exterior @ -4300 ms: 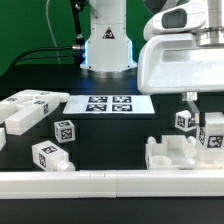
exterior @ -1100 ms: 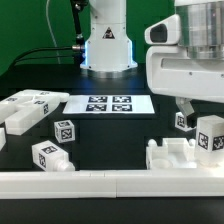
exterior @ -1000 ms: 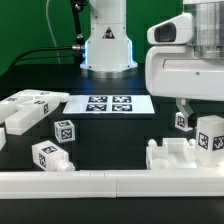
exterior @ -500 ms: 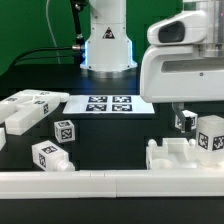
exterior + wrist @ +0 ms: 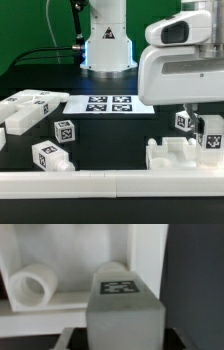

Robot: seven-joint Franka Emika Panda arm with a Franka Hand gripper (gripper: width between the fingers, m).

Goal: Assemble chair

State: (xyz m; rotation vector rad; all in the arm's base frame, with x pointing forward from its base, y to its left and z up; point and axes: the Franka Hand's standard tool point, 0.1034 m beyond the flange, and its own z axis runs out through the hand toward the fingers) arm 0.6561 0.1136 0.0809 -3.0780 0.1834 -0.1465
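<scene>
gripper (image 5: 126, 338) pinching upright chair leg (image 5: 211, 136)
leg stands at chair panel (image 5: 170, 155), by table (image 5: 110, 150) near edge, exterior view's right

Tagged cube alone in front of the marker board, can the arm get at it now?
Probably yes: the cube stands in the open, nothing over it. But the pincer is at the exterior view's right, straddling an upright tagged piece, and would have to leave that first.
</scene>
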